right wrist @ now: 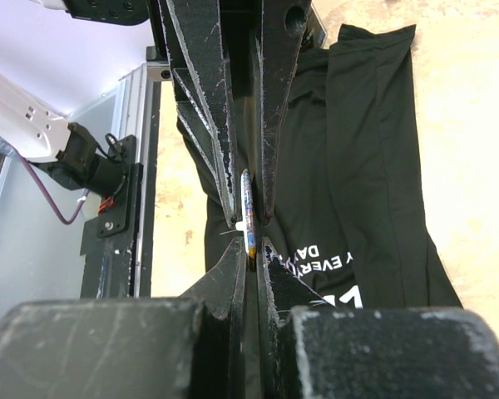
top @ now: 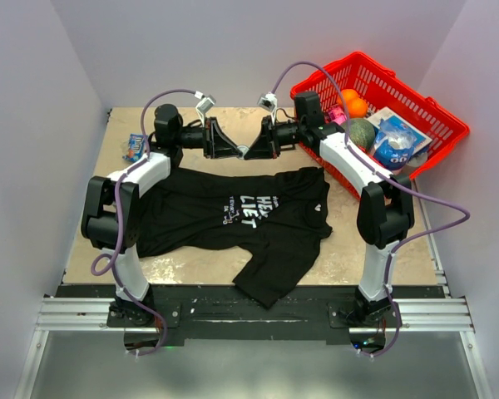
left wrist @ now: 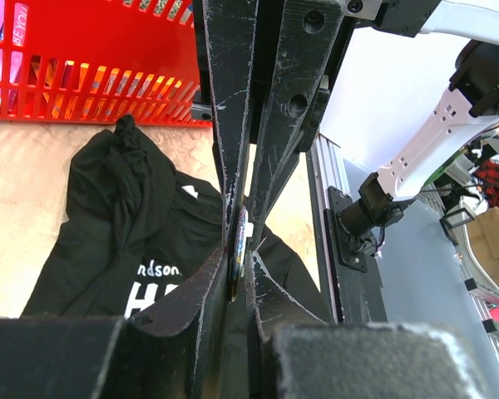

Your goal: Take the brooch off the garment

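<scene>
The brooch [top: 244, 150] is a tiny pale disc held in the air behind the garment [top: 233, 212], a black T-shirt with white lettering lying flat on the table. My left gripper [top: 238, 151] and right gripper [top: 251, 150] meet tip to tip on it. In the left wrist view the brooch [left wrist: 239, 249] stands edge-on between my left gripper's [left wrist: 239, 259] fingers, and the right fingers come down from above. In the right wrist view my right gripper [right wrist: 251, 249] is shut on the brooch's [right wrist: 249, 212] lower edge. The garment [right wrist: 358, 166] lies below, apart from it.
A red basket [top: 416, 90] at the back right holds an orange [top: 354, 105], a green melon [top: 362, 131] and a blue packet [top: 395, 141]. A small blue packet [top: 135, 147] lies at the back left. The basket's wall [left wrist: 91, 75] fills the upper left of the left wrist view.
</scene>
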{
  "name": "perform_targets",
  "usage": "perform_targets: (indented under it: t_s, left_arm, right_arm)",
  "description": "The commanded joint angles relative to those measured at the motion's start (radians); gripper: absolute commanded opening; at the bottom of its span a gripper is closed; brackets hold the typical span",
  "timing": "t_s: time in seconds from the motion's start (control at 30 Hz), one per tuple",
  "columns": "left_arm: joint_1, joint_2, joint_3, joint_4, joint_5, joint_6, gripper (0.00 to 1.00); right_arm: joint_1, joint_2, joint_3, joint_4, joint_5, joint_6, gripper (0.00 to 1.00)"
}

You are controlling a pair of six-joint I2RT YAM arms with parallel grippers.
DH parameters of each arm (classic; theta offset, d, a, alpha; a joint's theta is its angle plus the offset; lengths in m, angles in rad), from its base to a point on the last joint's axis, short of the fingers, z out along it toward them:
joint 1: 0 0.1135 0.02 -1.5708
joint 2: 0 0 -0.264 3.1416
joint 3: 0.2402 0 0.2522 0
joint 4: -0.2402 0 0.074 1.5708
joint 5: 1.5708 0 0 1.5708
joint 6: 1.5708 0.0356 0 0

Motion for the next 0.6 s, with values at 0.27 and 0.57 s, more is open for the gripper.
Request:
perform_targets:
  t_s: [0.27, 0.57]
  left_arm:
    - [0.018, -0.016, 0.045, 0.01, 0.041, 0.013, 0.14]
    - [0.027, -0.019, 0.025, 0.076, 0.036, -0.042, 0.24]
  right_arm:
    - [0.003, -0.022, 0.0, 0.039, 0.002, 0.01, 0.03]
    - [0.001, -0.025, -0.007, 0.042, 0.003, 0.009, 0.03]
